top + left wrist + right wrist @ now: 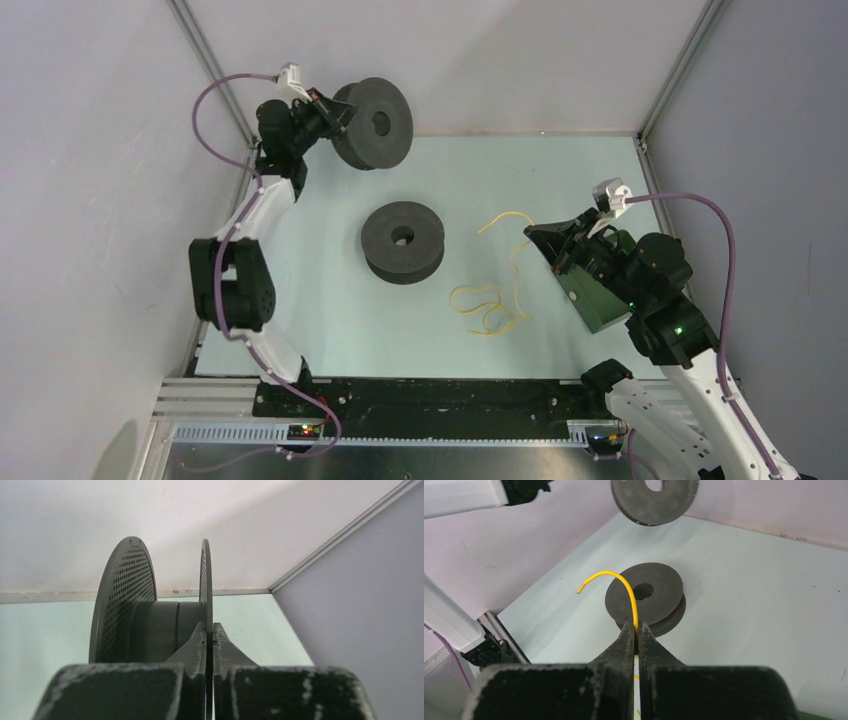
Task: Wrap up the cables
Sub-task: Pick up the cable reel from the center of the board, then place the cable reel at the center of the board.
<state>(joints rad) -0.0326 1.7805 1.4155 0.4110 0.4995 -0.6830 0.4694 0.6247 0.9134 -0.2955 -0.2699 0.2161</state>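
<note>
Table (330,330): we see a pale green surface walled in by white panels, with both arms mounted at its near edge
Left arm (245,250): it reaches up the left side to the far left corner
Right arm (660,300): it leans in from the right side and points toward the middle of the table
Raised spool (375,122): a dark grey spool is held on edge in the air near the far wall, its perforated flanges upright in the left wrist view
Flat spool (403,242): a second dark grey spool lies flat near the centre of the table, its hole facing up
Left gripper (210,630): its jaws are closed on the thin rim of one flange of the raised spool
Right gripper (636,627): its jaws are pinched together on the yellow cable
Yellow cable (633,602): one end arches up out of the right gripper, and the rest lies in loose loops on the table between the flat spool and the right arm
Red cable (677,611): we see a sliver of red between the flanges of the flat spool
</note>
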